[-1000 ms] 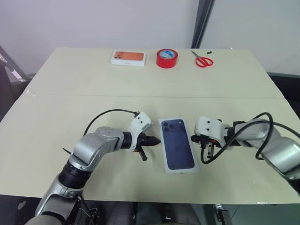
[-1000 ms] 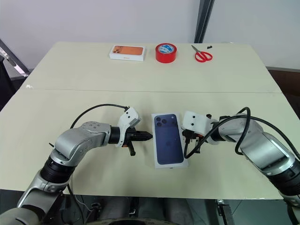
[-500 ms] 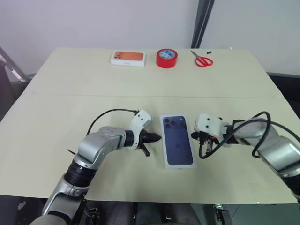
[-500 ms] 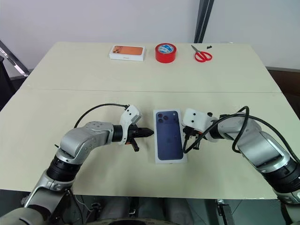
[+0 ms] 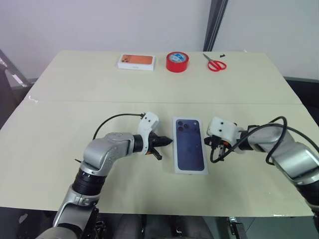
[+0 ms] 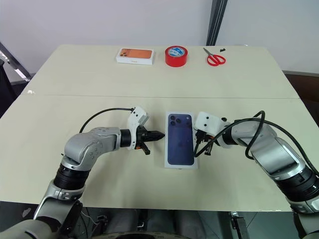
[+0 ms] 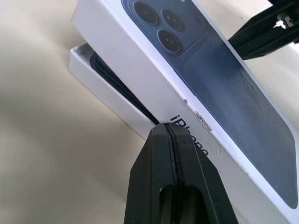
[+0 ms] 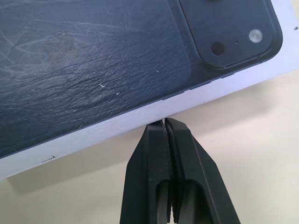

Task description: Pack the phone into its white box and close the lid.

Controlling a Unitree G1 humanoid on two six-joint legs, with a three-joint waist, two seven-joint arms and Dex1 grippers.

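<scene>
Left gripper (image 5: 167, 141) sits just left of the lid (image 5: 190, 150), fingers pressed together with nothing between them, tip touching or nearly touching the lid's left long side. The lid rests printed face up on the white box (image 7: 100, 79) mid-table at the near side, but skewed: in the left wrist view the base pokes out from under the lid at one corner, with a dark strip, likely the phone (image 7: 117, 84), showing in the gap. So the lid is on but not seated square. Right gripper (image 5: 213, 149) is at the lid's right long side, fingers also pinched together and empty, tip at the white edge. Far side of the table (image 5: 75, 99), left to right: white box with orange top (image 5: 136, 61), red tape roll (image 5: 177, 61), scissors (image 5: 215, 63), all well apart from the work. Risks, as I judge them: both tips push from opposite sides, so uneven pressure could spin the lid and base together instead of aligning them; a tip could slip up over the glossy top; pressing down while skewed could jam the lid on the base wall or pinch the phone.
</scene>
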